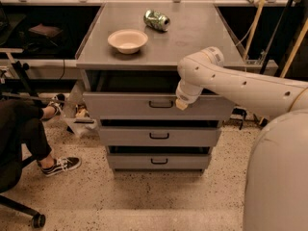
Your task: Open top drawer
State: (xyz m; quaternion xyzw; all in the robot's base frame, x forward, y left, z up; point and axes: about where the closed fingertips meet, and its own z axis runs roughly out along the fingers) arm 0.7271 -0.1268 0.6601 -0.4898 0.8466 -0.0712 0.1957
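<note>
The top drawer [125, 106] is the widest grey drawer front of three, with a small black bar handle [160, 104] at its centre. It stands pulled out from the cabinet, with a dark gap showing above its front under the cabinet top. My gripper [182, 103] hangs at the end of the white arm, just right of the handle, against the drawer front. The middle drawer [159, 136] and the bottom drawer [159, 161] also stand pulled out a little below it.
A beige bowl [127, 40] and a crushed green can [157, 20] lie on the cabinet top [192, 37]. A seated person's leg and black sneaker [60, 165] are at the left, with a chair caster [37, 220]. My white base [276, 177] fills the right.
</note>
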